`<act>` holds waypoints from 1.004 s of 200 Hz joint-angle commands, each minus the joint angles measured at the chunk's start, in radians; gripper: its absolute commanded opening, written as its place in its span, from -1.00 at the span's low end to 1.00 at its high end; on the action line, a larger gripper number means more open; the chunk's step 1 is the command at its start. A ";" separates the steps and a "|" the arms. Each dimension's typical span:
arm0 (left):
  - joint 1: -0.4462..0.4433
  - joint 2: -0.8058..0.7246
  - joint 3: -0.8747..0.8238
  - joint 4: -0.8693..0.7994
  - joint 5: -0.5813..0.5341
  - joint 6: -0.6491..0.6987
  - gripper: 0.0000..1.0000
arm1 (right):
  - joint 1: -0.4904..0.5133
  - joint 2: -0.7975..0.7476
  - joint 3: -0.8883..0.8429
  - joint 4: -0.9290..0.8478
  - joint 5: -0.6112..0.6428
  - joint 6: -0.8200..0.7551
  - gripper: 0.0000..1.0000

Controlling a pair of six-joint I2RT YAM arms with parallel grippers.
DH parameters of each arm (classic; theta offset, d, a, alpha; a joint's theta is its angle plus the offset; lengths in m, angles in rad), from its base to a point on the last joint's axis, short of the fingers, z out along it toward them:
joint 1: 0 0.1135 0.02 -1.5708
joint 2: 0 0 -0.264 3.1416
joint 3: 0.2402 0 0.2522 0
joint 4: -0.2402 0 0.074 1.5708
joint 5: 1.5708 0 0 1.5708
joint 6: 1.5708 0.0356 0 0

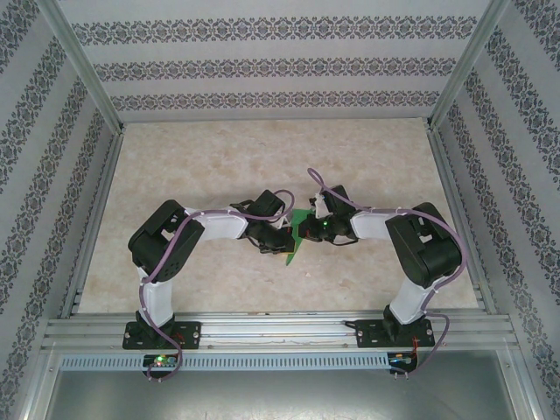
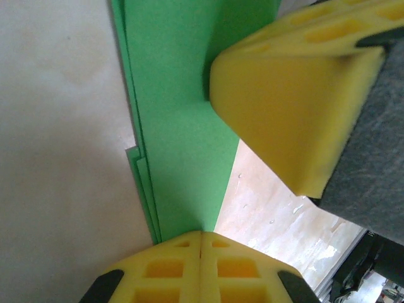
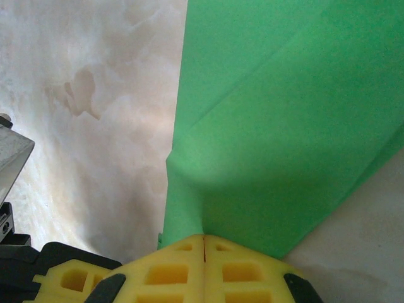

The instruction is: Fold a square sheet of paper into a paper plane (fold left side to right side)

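Where patterned walls [image 1: 262, 66] enclose, beige table [image 1: 219, 157], perhaps marbled, green paper [image 1: 297, 245]

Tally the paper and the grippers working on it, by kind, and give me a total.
Paper: 1, the green paper sheet, partly folded
Grippers: 2, the left gripper and the right gripper, each shut on the paper's edge
Total: 3
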 commanded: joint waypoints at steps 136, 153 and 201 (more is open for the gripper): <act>-0.013 0.092 -0.020 -0.196 -0.132 0.041 -0.98 | -0.122 0.081 0.106 -0.087 0.041 -0.096 -1.00; -0.013 0.092 -0.017 -0.198 -0.132 0.043 -0.98 | -0.134 0.091 0.117 -0.091 0.038 -0.102 -1.00; -0.013 0.093 -0.016 -0.201 -0.130 0.043 -0.99 | -0.170 0.104 0.150 -0.114 0.035 -0.121 -1.00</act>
